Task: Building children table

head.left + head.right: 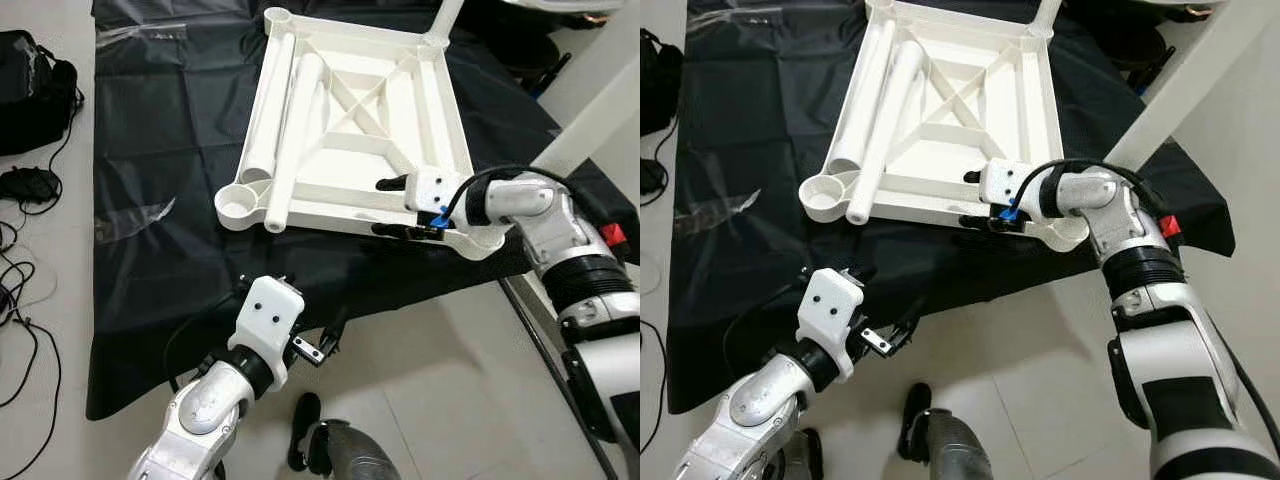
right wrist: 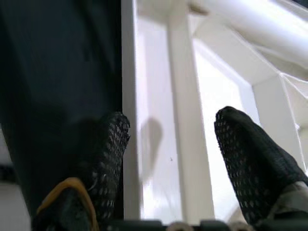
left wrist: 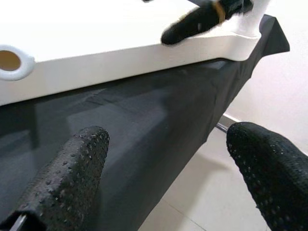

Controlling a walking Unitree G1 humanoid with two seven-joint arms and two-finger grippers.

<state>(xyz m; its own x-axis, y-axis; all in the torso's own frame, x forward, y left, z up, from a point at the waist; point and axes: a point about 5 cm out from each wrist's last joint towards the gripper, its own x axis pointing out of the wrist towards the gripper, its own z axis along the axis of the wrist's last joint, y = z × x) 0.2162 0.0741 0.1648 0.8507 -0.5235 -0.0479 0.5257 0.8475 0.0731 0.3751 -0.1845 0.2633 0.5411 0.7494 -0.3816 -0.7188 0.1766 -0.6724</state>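
Note:
The white table top (image 1: 330, 208) lies upside down on a black cloth (image 1: 170, 150). Two loose white legs (image 1: 300, 130) rest side by side inside its frame, and another leg (image 1: 447, 15) stands in the far right corner socket. An empty socket (image 1: 237, 205) shows at the near left corner. My right gripper (image 1: 388, 207) is open and straddles the near rim (image 2: 159, 144), one finger (image 2: 108, 144) outside it and one over the inner ribs. Lower down, my left gripper (image 3: 166, 139) is open and empty in front of the cloth's near edge, facing the table top's side.
A black bag (image 1: 30, 90) and cables (image 1: 20, 300) lie on the floor at the left. Clear plastic wrap (image 1: 130, 215) lies on the cloth. A white slanted post (image 1: 590, 120) rises at the right. A dark shoe (image 1: 303, 428) lies on the tiled floor near me.

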